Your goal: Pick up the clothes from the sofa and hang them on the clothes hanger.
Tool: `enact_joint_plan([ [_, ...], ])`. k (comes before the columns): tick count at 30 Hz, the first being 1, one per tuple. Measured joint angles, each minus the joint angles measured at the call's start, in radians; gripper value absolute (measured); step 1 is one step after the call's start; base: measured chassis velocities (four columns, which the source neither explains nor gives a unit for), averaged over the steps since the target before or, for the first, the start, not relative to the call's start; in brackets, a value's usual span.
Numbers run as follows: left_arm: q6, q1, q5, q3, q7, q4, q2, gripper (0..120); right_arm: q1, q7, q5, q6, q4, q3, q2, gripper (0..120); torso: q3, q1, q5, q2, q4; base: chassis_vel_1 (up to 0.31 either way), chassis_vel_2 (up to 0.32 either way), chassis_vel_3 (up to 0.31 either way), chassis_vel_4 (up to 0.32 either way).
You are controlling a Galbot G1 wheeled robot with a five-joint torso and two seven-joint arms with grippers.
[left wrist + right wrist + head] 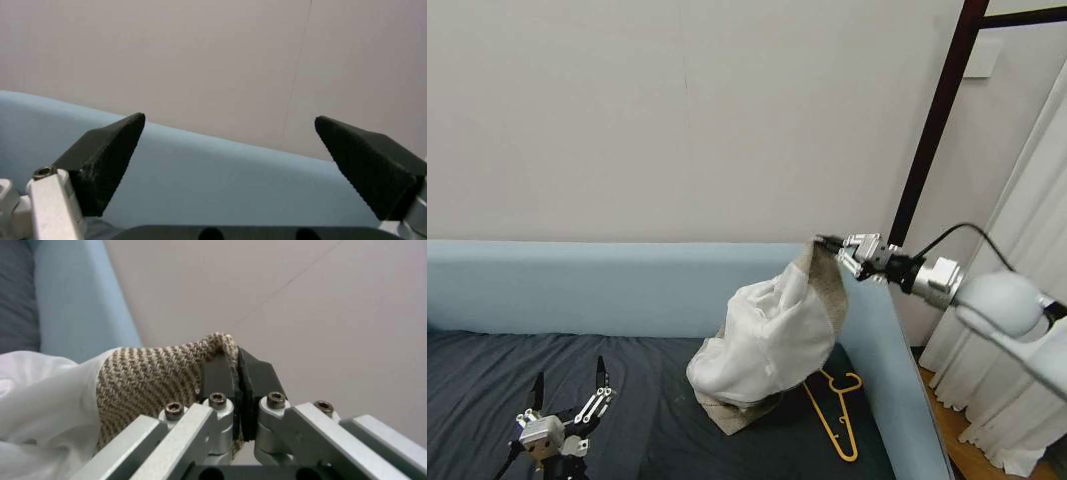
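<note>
While the pickup looks mostly done, the hanging is all left to do. The right gripper [832, 245], pinched tight on a beige knit edge, holds the clothes [772, 340] up over the sofa [577, 290], their lowest fold apparently touching the seat. The bundle is a crumpled white garment wrapped in coarse beige knit, sagging toward 7 o'clock from the grip. A yellow hanger [837, 420] lies on the seat at the bundle's 5 o'clock. A black rack pole [937, 120] rises at the gripper's 1 o'clock. At 8 o'clock, the left gripper [567, 385] waits, spread wide.
</note>
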Motion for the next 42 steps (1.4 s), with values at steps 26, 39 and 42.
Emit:
enact_joint_plan([
  [26,-0.004,-0.020,-0.062,-0.044,-0.018,0.050,0.036,100,0.201,0.032,0.014,0.030,-0.087,-0.056,0.237,0,0.000,0.000,0.0002,0.000,0.0003,0.000,0.000,0.000,0.000],
  [39,0.027,-0.070,-0.142,0.057,0.092,0.176,0.131,100,-0.658,0.052,-0.240,0.090,0.131,0.408,0.093,0,0.000,0.000,-0.0003,0.000,-0.0003,0.000,0.000,0.000,0.000],
  [42,0.042,-0.095,-0.201,0.057,0.138,0.223,0.178,100,-0.724,0.048,-0.254,0.130,0.128,0.445,0.120,0,0.000,0.000,-0.0006,0.000,-0.0002,0.000,0.000,0.000,0.000],
])
